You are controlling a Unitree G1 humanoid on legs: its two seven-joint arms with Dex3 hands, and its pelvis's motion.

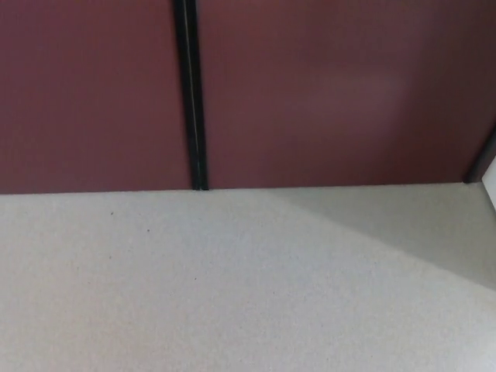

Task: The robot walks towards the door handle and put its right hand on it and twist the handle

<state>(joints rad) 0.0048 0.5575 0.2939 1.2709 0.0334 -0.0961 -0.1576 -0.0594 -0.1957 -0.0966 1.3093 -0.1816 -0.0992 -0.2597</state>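
Neither hand of the robot shows in the head view, so whether their fingers are spread or closed cannot be told; no arm or forearm enters from either side. The camera looks steeply down at the foot of a dark red door surface (325,93), split by a black vertical seam (191,93) that runs from the top edge down to where the door meets the floor. The pale speckled floor (201,294) fills the lower half, with a soft shadow slanting across its right part. At the right edge a thin dark strip and a sliver of lighter wall (490,174) mark the frame's corner.

The door handle is not in view; it presumably sits higher up, above the picture's top edge, so nothing of its shape or colour can be described. The robot appears close to the door, so the approach looks nearly finished. To do the step well, it would likely need to find the handle first, then bring the right hand up squarely onto it before twisting.
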